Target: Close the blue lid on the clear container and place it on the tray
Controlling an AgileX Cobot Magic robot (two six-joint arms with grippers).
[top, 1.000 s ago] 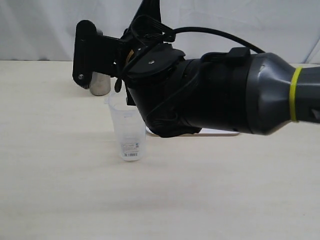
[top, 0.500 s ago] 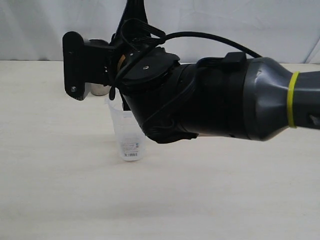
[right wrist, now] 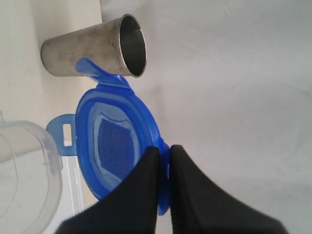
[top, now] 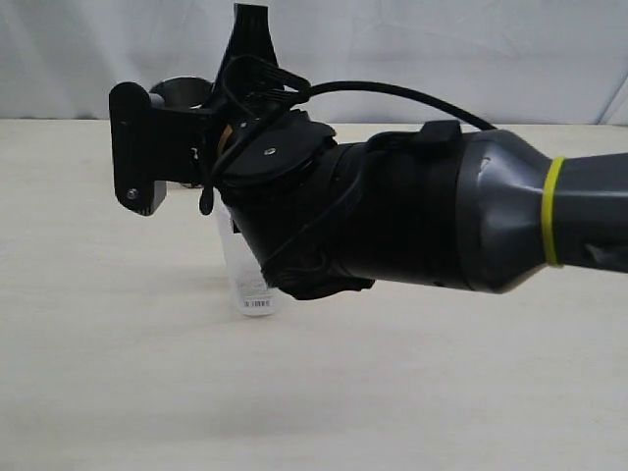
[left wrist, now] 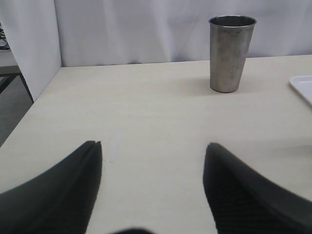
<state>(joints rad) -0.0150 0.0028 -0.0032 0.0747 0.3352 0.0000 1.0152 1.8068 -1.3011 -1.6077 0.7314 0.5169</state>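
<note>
Clearly, the right gripper (right wrist: 165, 148) pinched the edge of the blue lid (right wrist: 114, 141) and held it in the air near the open mouth of the clear container (top: 242, 273), which stood upright on the tabletop (top: 118, 373). The left gripper (left wrist: 152, 161) was spread and empty, facing the metal tumbler (left wrist: 231, 51); a corner of the tray (left wrist: 303, 87) showed beside it.

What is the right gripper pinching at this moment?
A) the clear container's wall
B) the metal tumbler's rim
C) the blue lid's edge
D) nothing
C: in the right wrist view the right gripper is shut on the edge of the blue lid.
</note>
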